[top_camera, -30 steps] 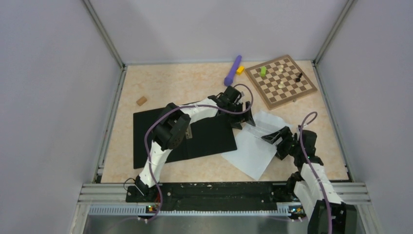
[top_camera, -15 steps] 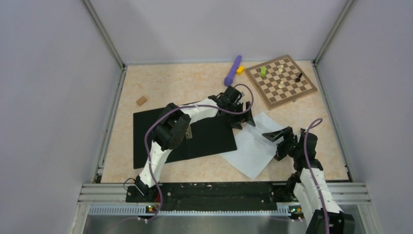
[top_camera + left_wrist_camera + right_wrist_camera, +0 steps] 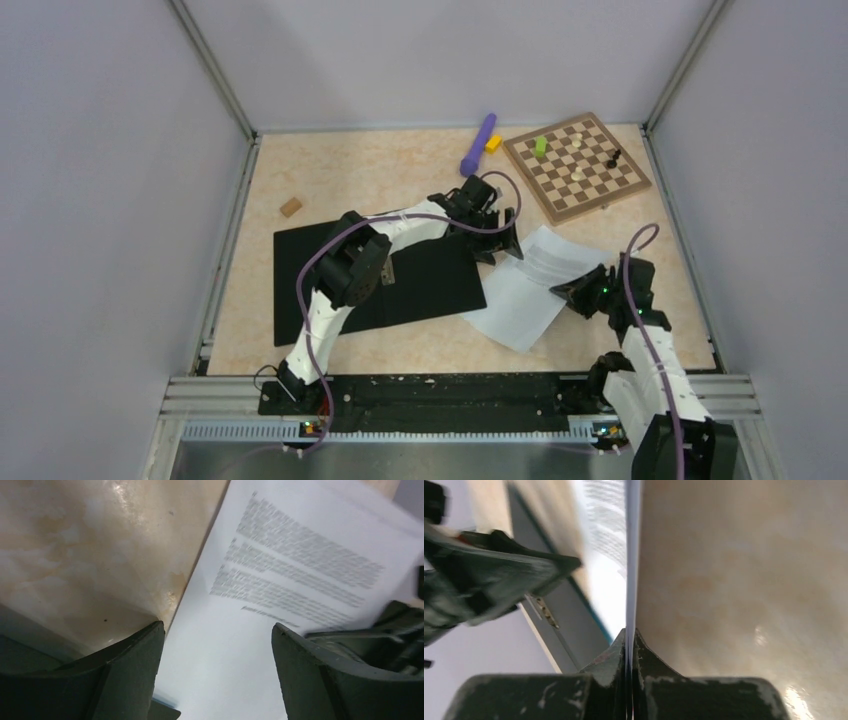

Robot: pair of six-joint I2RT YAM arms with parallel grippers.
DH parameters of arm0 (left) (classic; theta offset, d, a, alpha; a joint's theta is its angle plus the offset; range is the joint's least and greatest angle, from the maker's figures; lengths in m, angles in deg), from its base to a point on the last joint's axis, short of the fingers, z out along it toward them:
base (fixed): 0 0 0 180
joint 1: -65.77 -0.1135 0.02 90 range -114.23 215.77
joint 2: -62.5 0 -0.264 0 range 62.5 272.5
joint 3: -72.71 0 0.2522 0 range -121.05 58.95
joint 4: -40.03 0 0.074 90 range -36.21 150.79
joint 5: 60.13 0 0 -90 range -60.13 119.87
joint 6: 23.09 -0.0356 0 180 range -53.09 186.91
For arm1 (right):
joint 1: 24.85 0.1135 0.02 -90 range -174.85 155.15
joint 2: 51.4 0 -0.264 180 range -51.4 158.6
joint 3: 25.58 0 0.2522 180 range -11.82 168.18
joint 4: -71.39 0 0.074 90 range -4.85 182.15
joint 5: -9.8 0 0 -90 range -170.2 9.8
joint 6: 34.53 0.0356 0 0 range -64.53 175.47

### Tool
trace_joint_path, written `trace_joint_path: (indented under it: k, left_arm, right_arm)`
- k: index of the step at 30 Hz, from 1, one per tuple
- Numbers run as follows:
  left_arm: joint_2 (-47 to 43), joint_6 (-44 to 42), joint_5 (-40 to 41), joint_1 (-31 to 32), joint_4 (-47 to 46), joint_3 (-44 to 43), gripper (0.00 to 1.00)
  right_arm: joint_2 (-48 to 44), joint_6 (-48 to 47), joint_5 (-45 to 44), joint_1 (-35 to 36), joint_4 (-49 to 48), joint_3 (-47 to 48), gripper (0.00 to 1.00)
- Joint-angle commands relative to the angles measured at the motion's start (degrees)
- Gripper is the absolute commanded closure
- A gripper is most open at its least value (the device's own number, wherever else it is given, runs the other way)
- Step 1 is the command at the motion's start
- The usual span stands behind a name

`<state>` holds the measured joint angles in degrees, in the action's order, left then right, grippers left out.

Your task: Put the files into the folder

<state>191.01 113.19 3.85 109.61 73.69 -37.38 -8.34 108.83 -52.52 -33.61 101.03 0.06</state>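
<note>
The folder [image 3: 380,285] lies open on the table, black inner faces up; its teal edge shows in the right wrist view [image 3: 569,625]. The files [image 3: 525,285], white printed sheets, lie just right of it, their left corner under the folder's right edge. My right gripper [image 3: 582,291] is shut on the sheets' right edge, and the paper runs edge-on from between its closed jaws [image 3: 630,635]. My left gripper [image 3: 503,240] hangs open over the sheets' upper left part; the files [image 3: 300,555] show between its fingers [image 3: 125,675].
A brown chessboard [image 3: 575,165] with several pieces stands at the back right. A purple stick [image 3: 478,143] and a yellow block [image 3: 493,143] lie beside it. A small brown block [image 3: 291,207] sits at the left, above the folder.
My right gripper, open over the sheets before, has shut on their right edge. The sheets' right side has shifted slightly. The left arm has not moved.
</note>
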Motion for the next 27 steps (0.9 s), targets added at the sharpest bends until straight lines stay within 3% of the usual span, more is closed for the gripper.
trace_joint_path:
  k: [1, 10, 16, 22, 27]
  left_arm:
    - [-5.1, -5.3, 4.3, -1.2, 6.0, -3.1, 0.16]
    - [-23.2, -10.0, 5.1, -10.5, 8.8, 2.9, 0.15]
    - [-32.1, -11.4, 5.0, -17.0, 10.4, 10.1, 0.14]
    - [-40.1, -12.7, 14.0, -24.4, 16.7, 18.5, 0.14]
    - [-47.3, -13.0, 18.0, -31.2, 19.7, 25.8, 0.14]
  right_arm:
    - [4.0, -10.7, -3.7, 0.2, 3.0, 15.2, 1.0]
    - [19.7, -20.6, -0.4, 3.3, 4.2, 46.3, 1.0]
    - [30.2, -20.7, 2.2, 16.6, 3.7, 63.5, 1.0]
    - [39.2, -17.1, 6.3, 28.9, -2.6, 71.1, 1.0]
    - [41.5, -11.7, 10.9, 31.1, -12.2, 63.4, 1.0]
